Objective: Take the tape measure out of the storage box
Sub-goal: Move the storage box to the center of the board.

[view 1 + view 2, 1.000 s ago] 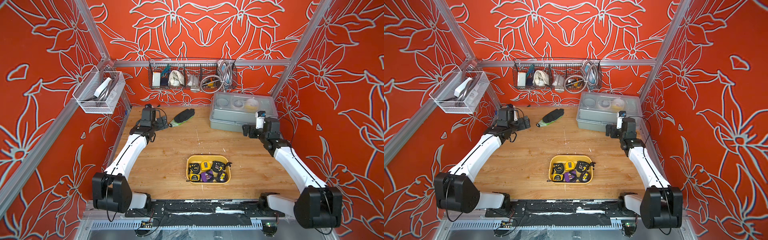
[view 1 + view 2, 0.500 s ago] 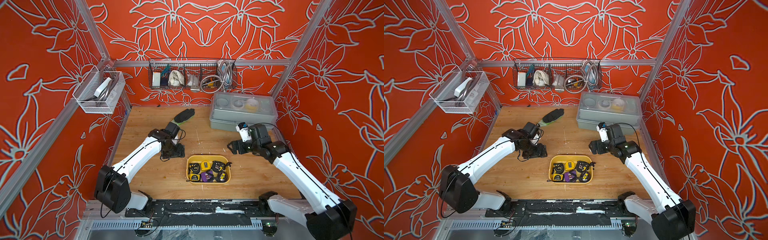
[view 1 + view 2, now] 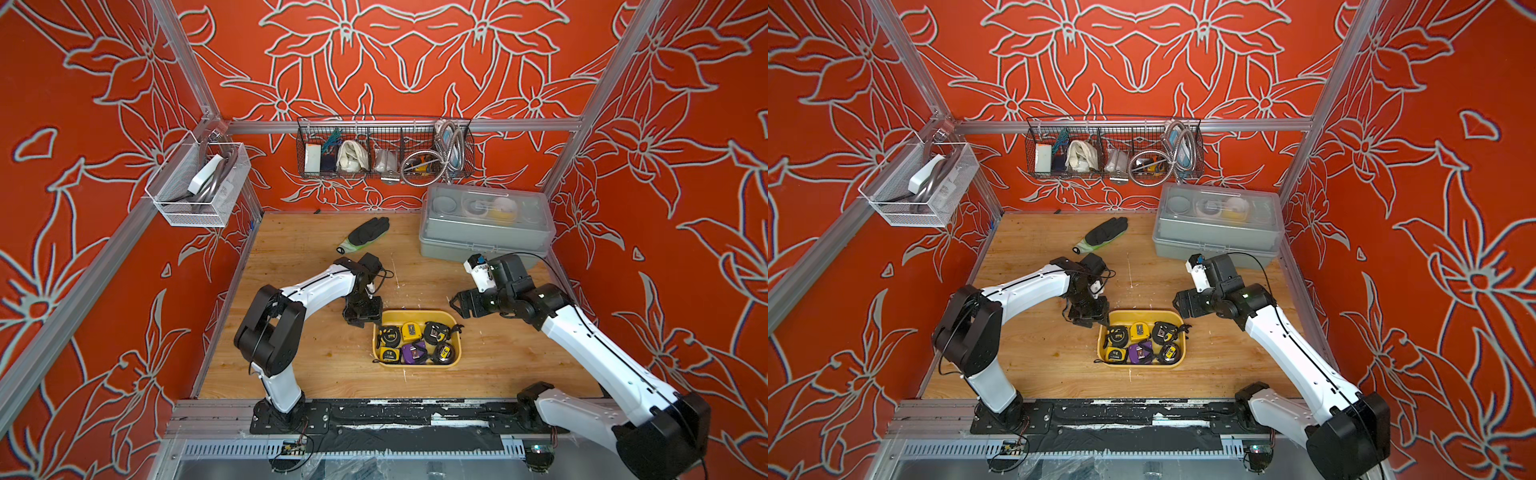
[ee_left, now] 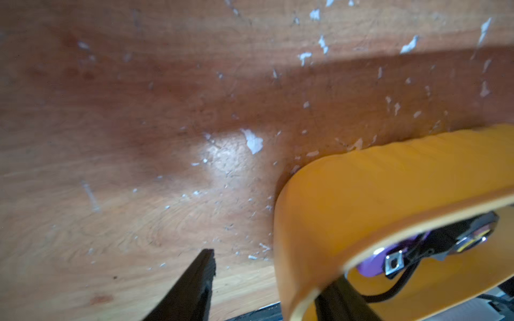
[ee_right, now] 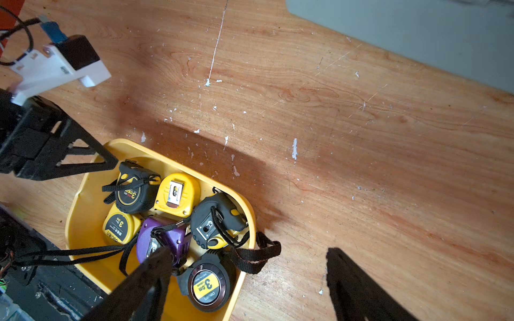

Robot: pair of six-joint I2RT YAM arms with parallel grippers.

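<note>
The yellow storage box (image 3: 417,312) (image 3: 1144,313) sits on the wooden table near the front and holds several tape measures. Among them are a purple one (image 5: 164,239), a yellow one with a metal clip (image 5: 175,194) and a round black one labelled 3.0m (image 5: 205,286). My left gripper (image 3: 362,316) (image 4: 271,266) is down at the box's far-left corner. One finger (image 4: 203,272) is outside the wall with a gap to it, the other inside. My right gripper (image 3: 459,305) (image 5: 249,251) hangs wide open above the box's right rim, holding nothing.
A grey case with a clear lid (image 3: 486,232) stands at the back right, close behind my right arm. A black glove (image 3: 365,232) lies at the back centre. A wire basket (image 3: 384,149) hangs on the back wall, a white mesh basket (image 3: 199,183) on the left wall.
Both arms swung from the back of the table to the box. The left gripper dropped onto its far-left corner and its jaws narrowed. The right gripper narrowed slightly.
</note>
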